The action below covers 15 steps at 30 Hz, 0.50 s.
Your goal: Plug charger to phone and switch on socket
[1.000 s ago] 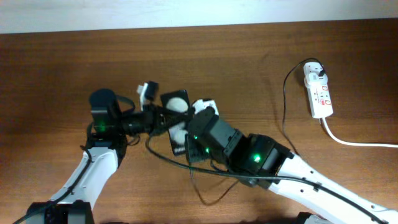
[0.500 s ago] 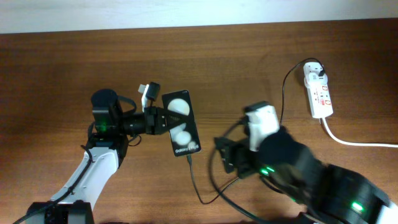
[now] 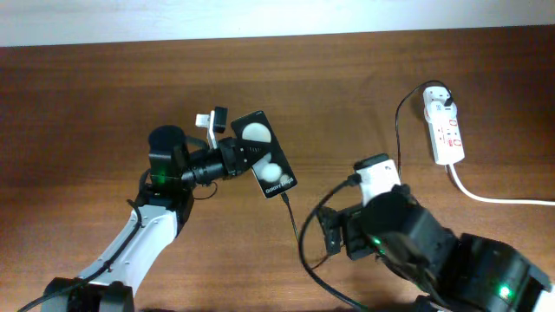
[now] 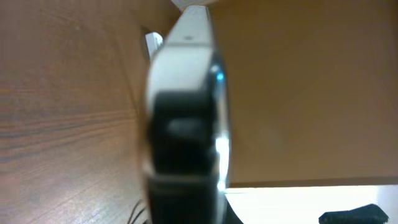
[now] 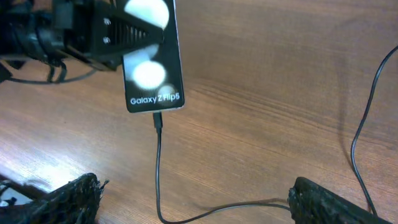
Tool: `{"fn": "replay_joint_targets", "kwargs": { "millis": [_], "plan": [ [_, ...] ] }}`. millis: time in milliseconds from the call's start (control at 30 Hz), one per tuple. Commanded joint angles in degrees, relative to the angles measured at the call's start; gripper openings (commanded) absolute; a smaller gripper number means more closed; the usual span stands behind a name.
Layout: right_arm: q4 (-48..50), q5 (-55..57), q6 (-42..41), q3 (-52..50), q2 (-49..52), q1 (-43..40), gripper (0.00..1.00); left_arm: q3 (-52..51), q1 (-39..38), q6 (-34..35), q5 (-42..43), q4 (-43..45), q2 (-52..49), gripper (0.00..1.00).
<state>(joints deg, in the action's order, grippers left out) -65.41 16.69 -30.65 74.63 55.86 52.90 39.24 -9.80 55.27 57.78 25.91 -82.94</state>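
Note:
My left gripper (image 3: 232,158) is shut on the phone (image 3: 267,165), a black slab with two white circles, and holds it over the table left of centre. In the left wrist view the phone (image 4: 186,124) fills the middle edge-on and blurred, hiding the jaws. The charger (image 5: 158,168), a thin black cable, meets the phone's (image 5: 152,62) lower edge with its tip and loops across the wood. My right gripper (image 5: 199,205) is wide open, its fingers either side of that loop and touching nothing. The socket (image 3: 444,128) lies at the far right with the charger's black plug in its far end.
A thick white cord (image 3: 494,198) runs from the socket off the right edge. The charger's cable (image 3: 397,139) trails from the plug down toward my right arm. Bare wooden table (image 3: 347,78) lies between the phone and the socket.
The right gripper has opened, let go at the phone's lower edge and drawn back toward the front right. The left gripper has carried the phone rightward and turned it; the cable stays at the phone.

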Motion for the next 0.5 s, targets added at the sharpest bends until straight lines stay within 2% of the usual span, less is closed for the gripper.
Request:
{"fn": "replay_joint_targets", "kwargs": {
  "millis": [0, 67, 133, 167, 233, 333, 367, 467],
  "plan": [
    [0.0, 0.9, 0.4, 0.5, 3.6, -0.1, 0.99, 5.2, -0.2, -2.4, -2.2, 0.3, 0.1, 0.00],
    [0.0, 0.9, 0.4, 0.5, 6.5, -0.1, 0.99, 9.4, -0.2, -5.4, -3.0, -1.6, -1.6, 0.00],
    [0.0, 0.9, 0.4, 0.5, 10.6, -0.1, 0.99, 16.3, -0.2, -10.3, -3.7, -10.2, -5.3, 0.00],
    [0.0, 0.9, 0.4, 0.5, 16.2, -0.1, 0.99, 26.8, -0.4, -18.0, -4.2, -23.9, -11.9, 0.00],
    [0.0, 0.5, 0.3, 0.5, 20.0, -0.2, 0.99, 33.4, -1.1, -24.6, -4.3, -34.0, -16.8, 0.00],
    [2.4, 0.3, 0.4, 1.6, 24.0, -0.1, 0.99, 34.9, -1.8, -25.4, -4.2, -36.9, -19.1, 0.00],
    [2.6, 0.5, 0.4, 1.6, 25.2, -0.1, 0.99, 34.9, -1.8, -27.8, -4.3, -38.6, -19.1, 0.00],
    [-0.8, -0.4, 1.7, 1.6, 26.4, -0.1, 0.99, 34.9, -1.9, -31.1, -9.0, -44.2, -19.3, 0.00]
  ]
}}
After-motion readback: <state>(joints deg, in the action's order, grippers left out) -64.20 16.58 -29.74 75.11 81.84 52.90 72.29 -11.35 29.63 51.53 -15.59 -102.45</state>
